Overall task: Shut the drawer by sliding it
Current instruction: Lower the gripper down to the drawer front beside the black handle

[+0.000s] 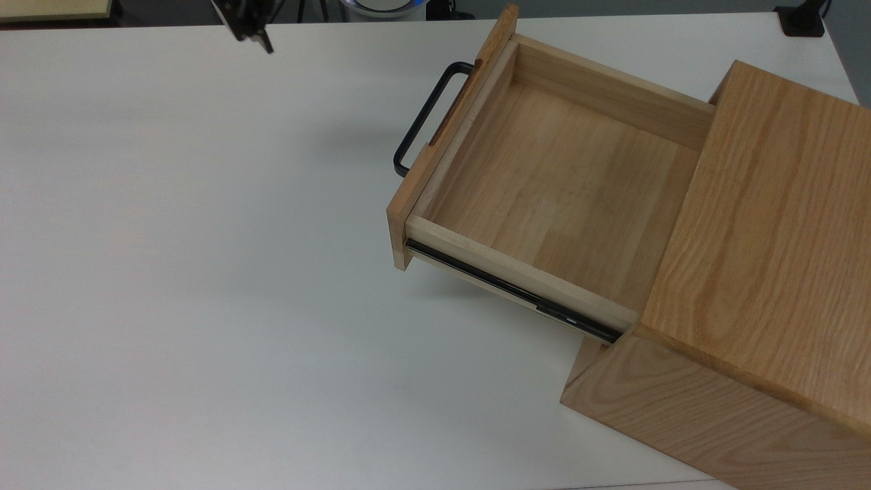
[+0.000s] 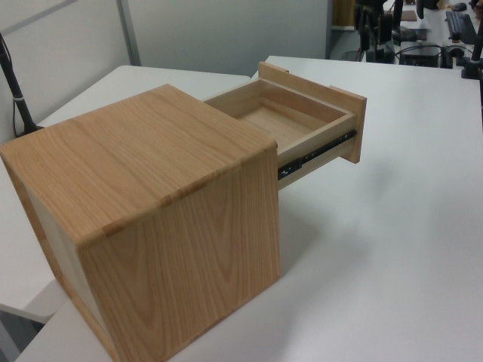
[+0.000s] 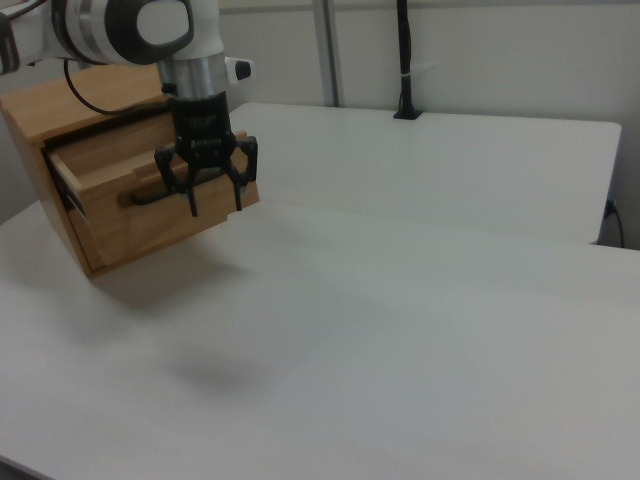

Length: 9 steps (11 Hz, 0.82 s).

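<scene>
In the top view, the gripper [image 1: 250,30] enters at about 11 o'clock of the frame, a dark tip above the white table [image 1: 204,272], well apart from the drawer [image 1: 551,184]. The right view shows its two fingers spread apart with nothing between them, pointing down. The drawer sits toward 2 o'clock in the top view, pulled most of the way out of the oak casing [image 1: 769,224], its inside bare, its black handle [image 1: 425,116] sticking out from the front panel [image 1: 446,139] toward 10 o'clock, and a black side rail [image 1: 510,289] exposed along its 7 o'clock edge. The closing push seems not yet begun, and the risks lie in how contact is made. The casing stands skewed on the table, so a push not lined up with the rails could jam the tray or twist it. A finger could slip inside the handle loop and catch there. A push that lands high on the panel's top edge could skid off, and a hard shove might slide the whole casing across the smooth table instead of seating the drawer.
</scene>
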Each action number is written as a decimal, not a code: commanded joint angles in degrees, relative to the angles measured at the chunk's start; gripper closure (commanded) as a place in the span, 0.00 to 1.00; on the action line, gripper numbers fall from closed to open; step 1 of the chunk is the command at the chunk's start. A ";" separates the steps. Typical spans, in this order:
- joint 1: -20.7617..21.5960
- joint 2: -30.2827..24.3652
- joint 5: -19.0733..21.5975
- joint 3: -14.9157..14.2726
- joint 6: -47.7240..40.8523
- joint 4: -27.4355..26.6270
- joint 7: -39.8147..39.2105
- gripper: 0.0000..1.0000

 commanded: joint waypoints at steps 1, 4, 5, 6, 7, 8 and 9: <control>2.18 0.20 0.11 -0.46 -0.63 -0.54 -6.98 0.84; 5.78 3.27 -1.29 -0.46 2.25 -0.45 -7.87 0.97; 7.10 4.58 -1.21 -0.46 3.66 -0.19 -7.52 1.00; 7.64 5.56 -0.86 -0.55 5.42 0.08 -7.35 1.00; 8.51 6.09 -0.34 -0.55 7.26 0.25 -7.17 1.00; 9.83 7.05 -0.25 -0.99 8.59 0.34 -6.30 1.00; 10.71 7.84 0.54 -1.08 10.16 0.95 -4.46 1.00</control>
